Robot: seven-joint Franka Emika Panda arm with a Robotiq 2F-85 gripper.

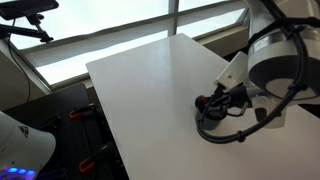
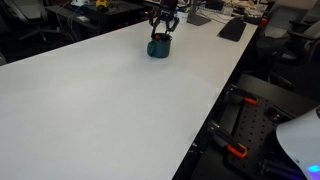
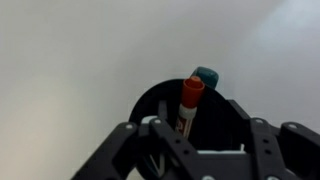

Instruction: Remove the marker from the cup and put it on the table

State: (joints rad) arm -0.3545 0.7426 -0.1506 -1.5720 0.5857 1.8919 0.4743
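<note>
The dark cup [image 3: 150, 104] stands on the white table [image 3: 70, 60]. The marker [image 3: 189, 104], with a red cap and a white labelled body, stands upright in it. My gripper [image 3: 203, 138] hangs right over the cup's mouth with its fingers apart on either side of the marker, not clamped on it. In both exterior views the gripper [image 2: 163, 20] [image 1: 212, 99] sits just above the cup [image 2: 158, 47] near the table's edge. The arm mostly hides the cup in an exterior view [image 1: 206, 112].
A teal piece [image 3: 207, 75] shows just behind the marker's cap. A black cable loop [image 1: 228, 132] hangs by the gripper. Keyboards and desk clutter [image 2: 232, 28] lie beyond the table [image 2: 110, 100]. Chairs and red clamps [image 2: 236, 152] stand beside its edge.
</note>
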